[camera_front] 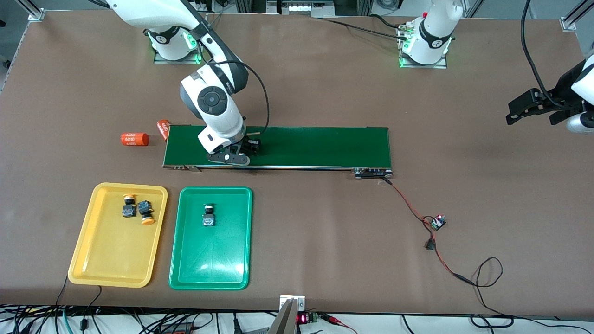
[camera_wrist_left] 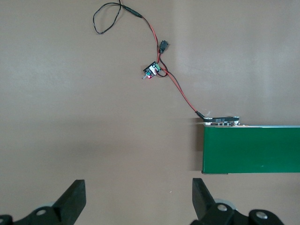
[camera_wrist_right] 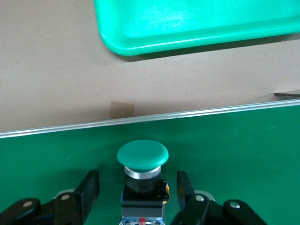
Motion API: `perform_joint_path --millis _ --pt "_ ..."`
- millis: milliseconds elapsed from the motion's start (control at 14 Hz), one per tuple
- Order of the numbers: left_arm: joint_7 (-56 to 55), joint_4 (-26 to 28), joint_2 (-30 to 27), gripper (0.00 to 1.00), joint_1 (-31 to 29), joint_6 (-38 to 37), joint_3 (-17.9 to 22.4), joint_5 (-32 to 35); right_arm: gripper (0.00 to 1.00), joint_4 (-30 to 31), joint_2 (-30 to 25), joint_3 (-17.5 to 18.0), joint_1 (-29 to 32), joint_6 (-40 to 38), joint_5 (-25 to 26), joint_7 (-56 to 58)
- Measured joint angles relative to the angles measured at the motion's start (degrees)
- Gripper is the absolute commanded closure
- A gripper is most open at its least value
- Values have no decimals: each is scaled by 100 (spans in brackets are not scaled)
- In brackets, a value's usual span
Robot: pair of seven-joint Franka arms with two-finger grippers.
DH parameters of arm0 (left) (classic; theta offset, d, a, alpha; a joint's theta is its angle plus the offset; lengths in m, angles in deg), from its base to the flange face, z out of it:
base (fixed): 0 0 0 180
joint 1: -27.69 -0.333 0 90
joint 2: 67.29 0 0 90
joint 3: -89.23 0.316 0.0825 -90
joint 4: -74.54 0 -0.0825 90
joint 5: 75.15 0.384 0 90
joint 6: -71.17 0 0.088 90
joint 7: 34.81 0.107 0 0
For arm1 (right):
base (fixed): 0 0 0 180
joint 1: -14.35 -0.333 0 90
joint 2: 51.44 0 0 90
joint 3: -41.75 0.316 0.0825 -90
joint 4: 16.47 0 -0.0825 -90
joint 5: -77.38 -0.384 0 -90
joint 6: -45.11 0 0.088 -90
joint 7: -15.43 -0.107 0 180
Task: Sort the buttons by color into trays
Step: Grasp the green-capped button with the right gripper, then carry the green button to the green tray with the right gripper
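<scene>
I am looking at the broad brown table (camera_front: pixel 325 93), and the largest thing lying on it is the long dark-green conveyor belt (camera_front: pixel 315 146), running from near the right arm's end toward the middle. Nearer the front camera than the belt, the two shallow plastic trays are sitting side by side: the yellow tray (camera_front: pixel 104 260) toward the right arm's end and the green tray (camera_front: pixel 204 269) just beside it. I judge they are parked close to the belt so that each drop is a short carry.

The right gripper (camera_front: pixel 236 150) is working low over the belt, down around the fourth button. In the right wrist view its black fingers (camera_wrist_right: pixel 89 187) are standing on either side of the green-capped push-button switch (camera_wrist_right: pixel 142 157), which is resting on the belt with small gaps showing on both sides, so I am reading the hand as partly spread and not yet pinching the body.

The left gripper (camera_front: pixel 529 109) is waiting well off the belt, over bare table at the left arm's end, its fingers (camera_wrist_left: pixel 75 199) spread wide with nothing between them.

Sorting is looking nearly finished: two yellow-capped buttons (camera_front: pixel 139 209) are lying in the yellow tray and one green-capped button (camera_front: pixel 209 215) in the green tray. Two orange cylinders with white print (camera_front: pixel 134 139) are lying near the belt's end, apart from the job. A thin red-and-black wire with a small circuit board (camera_front: pixel 437 222) is trailing from the belt's other end.
</scene>
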Motion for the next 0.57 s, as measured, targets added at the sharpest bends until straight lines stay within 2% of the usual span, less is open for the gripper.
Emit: perform_joint_path --millis 287,573 --pt "0 0 0 0 0 0 0 0 71 -1 0 -22 16 1 22 0" --pt "0 0 0 0 0 0 0 0 73 -17 -4 -31 42 1 101 34"
